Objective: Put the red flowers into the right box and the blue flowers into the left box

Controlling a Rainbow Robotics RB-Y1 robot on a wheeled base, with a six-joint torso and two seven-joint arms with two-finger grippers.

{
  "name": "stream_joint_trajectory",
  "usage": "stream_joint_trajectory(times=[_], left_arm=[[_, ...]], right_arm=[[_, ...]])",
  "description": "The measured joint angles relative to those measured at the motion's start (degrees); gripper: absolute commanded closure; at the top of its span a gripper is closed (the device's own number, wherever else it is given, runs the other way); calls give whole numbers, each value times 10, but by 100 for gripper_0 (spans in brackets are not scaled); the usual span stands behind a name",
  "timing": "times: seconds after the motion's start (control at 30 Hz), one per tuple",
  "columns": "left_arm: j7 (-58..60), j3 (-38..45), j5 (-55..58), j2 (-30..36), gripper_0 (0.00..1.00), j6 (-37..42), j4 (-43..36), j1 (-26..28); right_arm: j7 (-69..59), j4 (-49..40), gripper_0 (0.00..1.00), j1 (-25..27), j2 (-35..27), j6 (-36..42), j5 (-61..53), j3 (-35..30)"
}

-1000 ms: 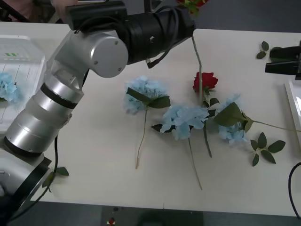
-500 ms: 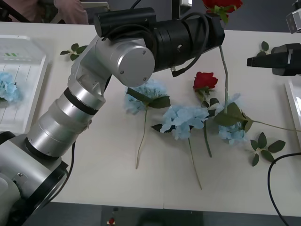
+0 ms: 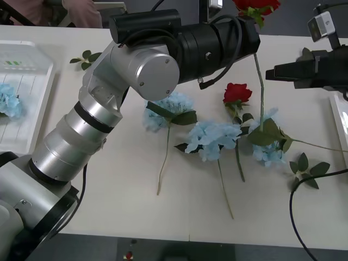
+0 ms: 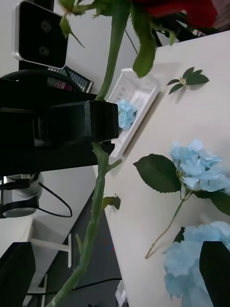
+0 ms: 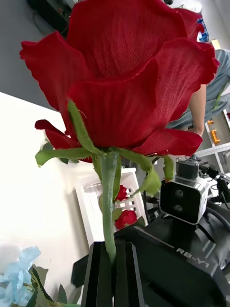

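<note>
Red petals top the rose (image 3: 255,5) that the left gripper (image 5: 114,268) holds up in the air, its two black fingers (image 5: 100,273) pinched tight on the thin green stem just under the bloom. The stem hangs straight down over the table (image 3: 109,217), and its tip reaches the blue flower (image 3: 269,144) on the right. The right gripper (image 3: 272,72) moves toward the stem with its fingers wide apart, both still short of it and not touching. On the table lies another red rose (image 3: 237,93) with two more blue flowers (image 3: 215,138) next to it. The left box (image 3: 41,103) sits at the table's left edge with one blue flower (image 3: 8,100) inside. The right box (image 5: 91,211) holds two red roses (image 5: 125,218). Small green leaf sprigs (image 3: 307,171) lie loose on the table.
</note>
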Motion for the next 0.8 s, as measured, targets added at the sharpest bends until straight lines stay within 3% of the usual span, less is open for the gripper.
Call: stream_joint_trajectory(times=[0.23,0.27,0.3,0.33,0.37,0.8], left_arm=[[2,0,0,0,100,0,0,0],[2,0,0,0,100,0,0,0],[2,0,0,0,100,0,0,0],[2,0,0,0,100,0,0,0],[2,0,0,0,100,0,0,0],[2,0,0,0,100,0,0,0]], right_arm=[[1,0,0,0,37,-1,0,11],[1,0,10,0,41,-1,0,16],[3,0,48,0,45,-1,0,22],[4,0,62,0,49,-1,0,27],[4,0,100,0,52,-2,0,31],[21,0,100,0,58,-32,-22,48]])
